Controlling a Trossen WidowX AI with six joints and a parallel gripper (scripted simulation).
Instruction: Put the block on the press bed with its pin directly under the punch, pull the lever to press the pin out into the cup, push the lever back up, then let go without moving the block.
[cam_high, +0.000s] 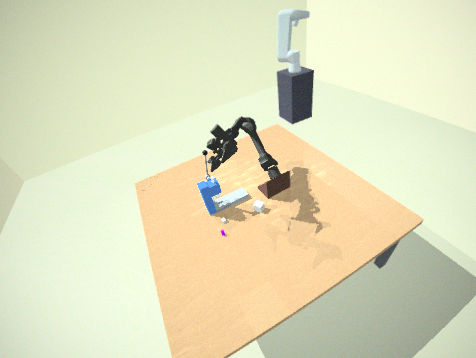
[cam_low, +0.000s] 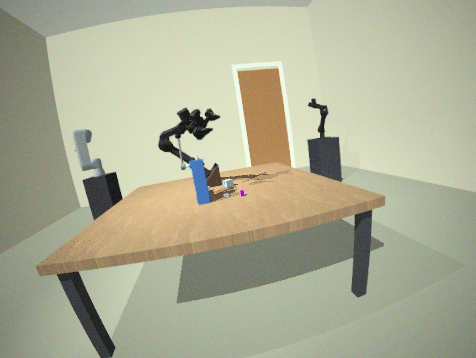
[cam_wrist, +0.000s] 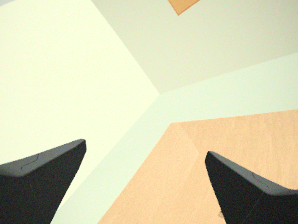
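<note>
The blue press (cam_high: 205, 190) (cam_low: 200, 182) stands on the table, with a pale flat bed (cam_high: 235, 197) running from its foot. Its thin lever (cam_high: 206, 165) stands nearly upright. A small white cube-like thing (cam_high: 258, 206) (cam_low: 228, 184) sits beside the bed; whether it is the block or the cup I cannot tell. A tiny white piece (cam_high: 224, 220) (cam_low: 226, 195) and a magenta piece (cam_high: 223, 233) (cam_low: 242, 193) lie near the press. My gripper (cam_high: 212, 155) (cam_low: 213, 124) (cam_wrist: 147, 152) is open and empty, raised above the table near the lever. The punch and pin are too small to make out.
The arm's dark brown wedge-shaped base (cam_high: 275, 185) (cam_low: 214, 176) stands behind the bed on the wooden table (cam_high: 200, 300) (cam_low: 135, 225) (cam_wrist: 160, 180). A grey robot on a dark pedestal (cam_high: 295, 95) (cam_low: 102, 195) and another black arm (cam_low: 323, 117) stand off the table.
</note>
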